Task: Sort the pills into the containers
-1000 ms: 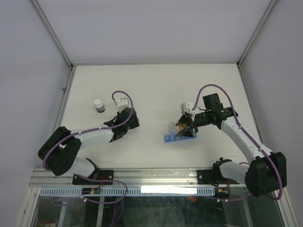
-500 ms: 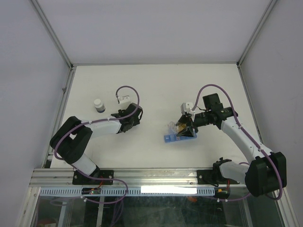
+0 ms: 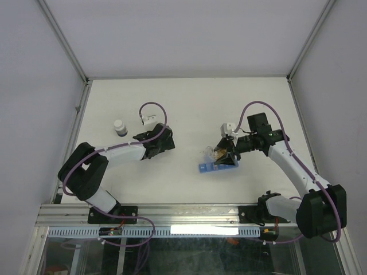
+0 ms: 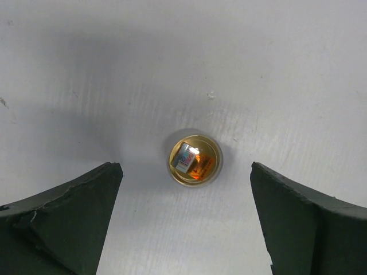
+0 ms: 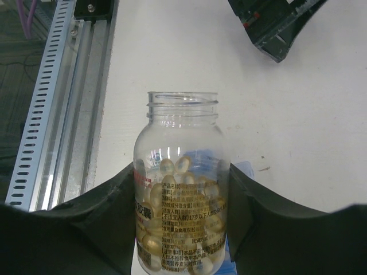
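My right gripper [image 3: 224,156] is shut on a clear, uncapped bottle [image 5: 182,189] full of yellowish pills [image 5: 184,197], with its fingers [image 5: 97,223] pressing both sides. The bottle hangs tilted over the blue containers strip [image 3: 210,168], and blue plastic [image 5: 243,169] shows behind the glass. My left gripper [image 3: 163,141] is open over the table left of centre. In the left wrist view a small gold-coloured lid lies on the table, seen from above, just past the wide-apart fingers [image 4: 74,217] and untouched.
A small white-capped bottle [image 3: 120,127] stands at the left, behind my left arm. Metal rails [image 3: 172,215] run along the near table edge, and white walls close in the back and both sides.
My left gripper swung a little to the right and its jaws opened wide. The right gripper and its bottle have not moved.
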`<action>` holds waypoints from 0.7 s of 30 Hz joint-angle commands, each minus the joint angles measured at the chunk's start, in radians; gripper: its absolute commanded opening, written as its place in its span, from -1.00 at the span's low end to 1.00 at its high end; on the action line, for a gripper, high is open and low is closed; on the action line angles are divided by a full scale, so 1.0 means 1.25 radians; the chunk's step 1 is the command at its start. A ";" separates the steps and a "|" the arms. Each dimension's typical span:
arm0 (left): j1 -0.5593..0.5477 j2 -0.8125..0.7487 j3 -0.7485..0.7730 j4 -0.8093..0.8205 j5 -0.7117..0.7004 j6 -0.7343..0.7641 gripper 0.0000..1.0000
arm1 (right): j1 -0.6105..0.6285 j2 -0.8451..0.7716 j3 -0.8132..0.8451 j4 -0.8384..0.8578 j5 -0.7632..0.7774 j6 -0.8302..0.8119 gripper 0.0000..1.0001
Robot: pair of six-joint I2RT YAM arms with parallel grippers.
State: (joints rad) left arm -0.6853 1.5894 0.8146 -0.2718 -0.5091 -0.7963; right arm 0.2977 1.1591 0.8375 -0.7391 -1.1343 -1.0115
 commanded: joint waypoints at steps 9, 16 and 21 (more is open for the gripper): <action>0.007 -0.379 -0.125 0.181 0.268 0.133 0.98 | -0.212 -0.145 0.084 0.514 -0.167 0.742 -1.00; 0.006 -0.545 -0.196 0.305 0.412 0.146 0.98 | -0.298 -0.094 0.289 0.969 0.087 1.406 -1.00; 0.006 -0.592 -0.237 0.440 0.582 0.150 0.98 | -0.234 -0.114 0.207 1.609 0.052 1.921 -1.00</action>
State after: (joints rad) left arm -0.6853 0.8967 0.5571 0.0605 -0.0059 -0.6376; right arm -0.0586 1.0542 1.1416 0.5575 -1.0599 0.7494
